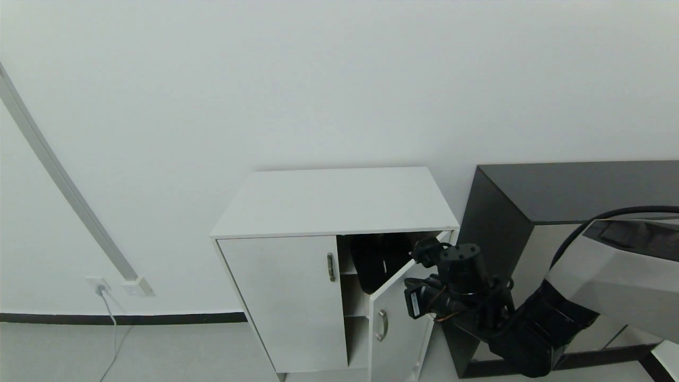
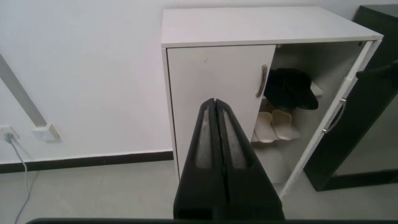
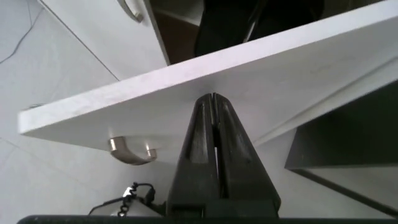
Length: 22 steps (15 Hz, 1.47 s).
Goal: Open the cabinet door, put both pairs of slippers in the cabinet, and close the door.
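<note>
The white cabinet (image 1: 334, 204) stands against the wall with its left door (image 1: 286, 297) closed and its right door (image 1: 395, 329) partly open. A black pair of slippers (image 2: 292, 87) rests on the upper shelf and a beige pair (image 2: 277, 124) on the shelf below. The black pair (image 1: 379, 260) also shows through the gap. My right gripper (image 3: 213, 98) is shut, its tip against the right door's face, above the metal handle (image 3: 130, 151). My left gripper (image 2: 214, 107) hangs shut and empty, well back from the cabinet (image 2: 267, 25).
A black cabinet (image 1: 557, 196) with a mirrored front stands close on the right of the open door. A wall socket with a cable (image 1: 98, 286) and a slanted wall conduit (image 1: 63, 180) are at the left. Bare floor lies in front.
</note>
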### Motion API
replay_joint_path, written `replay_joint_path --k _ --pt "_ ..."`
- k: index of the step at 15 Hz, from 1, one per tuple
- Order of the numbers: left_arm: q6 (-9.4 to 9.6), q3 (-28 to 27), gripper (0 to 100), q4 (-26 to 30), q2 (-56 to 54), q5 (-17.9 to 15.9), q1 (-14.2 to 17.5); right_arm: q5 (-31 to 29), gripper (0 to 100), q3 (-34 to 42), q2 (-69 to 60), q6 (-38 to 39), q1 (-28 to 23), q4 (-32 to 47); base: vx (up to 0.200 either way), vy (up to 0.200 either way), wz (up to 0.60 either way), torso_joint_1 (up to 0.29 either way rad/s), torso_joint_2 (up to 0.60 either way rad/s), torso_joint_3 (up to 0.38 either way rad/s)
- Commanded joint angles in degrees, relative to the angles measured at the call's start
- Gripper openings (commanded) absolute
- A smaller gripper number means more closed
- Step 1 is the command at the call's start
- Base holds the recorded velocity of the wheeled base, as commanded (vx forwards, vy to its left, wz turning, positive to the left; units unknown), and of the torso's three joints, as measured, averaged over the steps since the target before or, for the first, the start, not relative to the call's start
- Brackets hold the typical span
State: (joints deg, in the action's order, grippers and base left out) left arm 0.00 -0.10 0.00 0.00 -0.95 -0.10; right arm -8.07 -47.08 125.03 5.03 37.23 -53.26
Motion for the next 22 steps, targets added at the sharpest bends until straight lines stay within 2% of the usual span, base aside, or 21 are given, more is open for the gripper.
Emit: replay_joint_path --k 1,14,22 --pt "0.0 0.01 0 0.0 0.09 -0.02 0.01 -0.02 0 -2.31 2.59 -0.02 -0.4 0.0 0.0 0.0 0.0 0.0 0.0 0.0" --pt "0.0 0.01 0 -0.09 0.09 -0.02 0.01 -0.1 0 -15.41 11.73 -0.11 -2.86 0.17 0.0 0.0 0.0 0.0 0.0 0.0" --pt "0.0 0.01 0 0.0 0.09 0.07 0.01 -0.1 0 -23.58 13.4 -0.11 -3.3 5.45 0.0 0.0 0.0 0.0 0.0 0.0"
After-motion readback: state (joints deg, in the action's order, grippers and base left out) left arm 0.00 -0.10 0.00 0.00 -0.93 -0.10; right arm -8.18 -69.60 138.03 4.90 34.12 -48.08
